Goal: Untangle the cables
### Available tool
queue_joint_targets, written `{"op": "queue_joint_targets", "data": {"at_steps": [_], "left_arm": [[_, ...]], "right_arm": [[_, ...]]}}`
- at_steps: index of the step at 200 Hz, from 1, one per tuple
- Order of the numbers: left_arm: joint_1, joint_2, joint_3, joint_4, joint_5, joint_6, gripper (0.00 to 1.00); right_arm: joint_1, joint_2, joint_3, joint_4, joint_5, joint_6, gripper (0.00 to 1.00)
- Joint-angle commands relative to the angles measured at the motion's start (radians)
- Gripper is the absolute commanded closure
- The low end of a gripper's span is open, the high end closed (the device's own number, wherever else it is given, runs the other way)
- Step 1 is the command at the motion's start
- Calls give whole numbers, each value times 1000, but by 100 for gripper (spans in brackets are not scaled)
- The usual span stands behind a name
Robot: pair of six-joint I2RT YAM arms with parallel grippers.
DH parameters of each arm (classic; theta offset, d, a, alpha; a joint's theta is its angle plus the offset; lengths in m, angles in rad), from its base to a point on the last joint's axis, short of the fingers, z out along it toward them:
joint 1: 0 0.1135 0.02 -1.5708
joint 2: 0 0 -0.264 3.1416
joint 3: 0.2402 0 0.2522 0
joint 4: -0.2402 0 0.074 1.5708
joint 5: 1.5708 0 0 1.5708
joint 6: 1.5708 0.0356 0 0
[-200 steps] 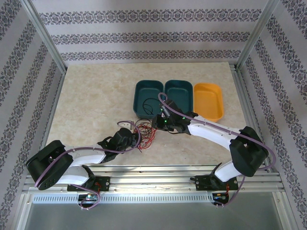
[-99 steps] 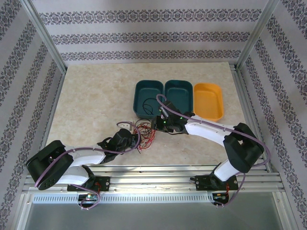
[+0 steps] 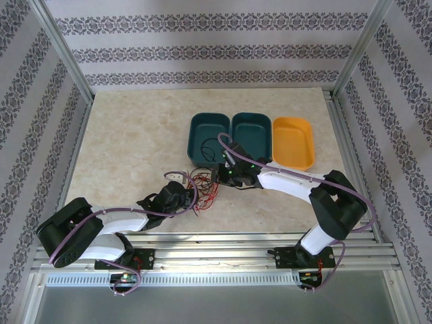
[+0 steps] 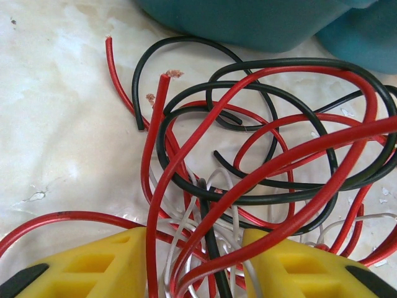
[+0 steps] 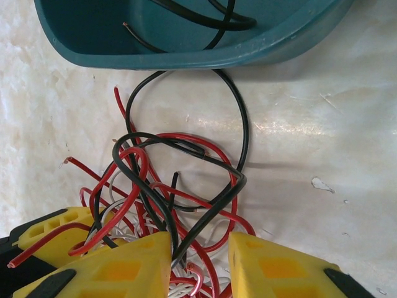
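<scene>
The cables [image 3: 202, 185], red, black and white wires in one tangle, lie on the table in front of the left teal bin [image 3: 196, 135]. My left gripper [image 3: 192, 194] reaches into the tangle from the left; its yellow fingers [image 4: 93, 267] stand apart, and loose red, white and black cables [image 4: 248, 174] run between them. My right gripper [image 3: 218, 179] comes in from the right, open, its fingers [image 5: 267, 267] astride the cables [image 5: 180, 180]; a black strand lies along the left finger. One black cable [image 5: 243, 124] runs over the bin's wall [image 5: 186, 59].
A second teal bin [image 3: 264, 128] and an orange bin [image 3: 295, 158] stand in a row to the right of the first. The left gripper's yellow finger [image 5: 53, 233] shows beside the tangle. Patterned walls and metal posts enclose the table.
The right arm has drawn a little to the left, bringing its gripper closer over the tangle. The left arm and the cables have stayed put.
</scene>
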Motion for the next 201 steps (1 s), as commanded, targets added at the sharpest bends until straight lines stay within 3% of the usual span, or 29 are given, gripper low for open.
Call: {"op": "queue_joint_targets", "data": {"at_steps": [1, 93, 127, 201], "left_arm": [[6, 0, -15, 18, -3, -8, 57], [5, 13, -15, 28, -1, -10, 57], [6, 12, -16, 28, -1, -10, 57], [6, -12, -27, 6, -35, -28, 59]], "right_arm": [[-8, 22, 32, 23, -16, 5, 73], [-8, 49, 50, 41, -31, 4, 78], [-9, 52, 50, 46, -36, 1, 89], [-19, -44, 13, 6, 6, -19, 94]]}}
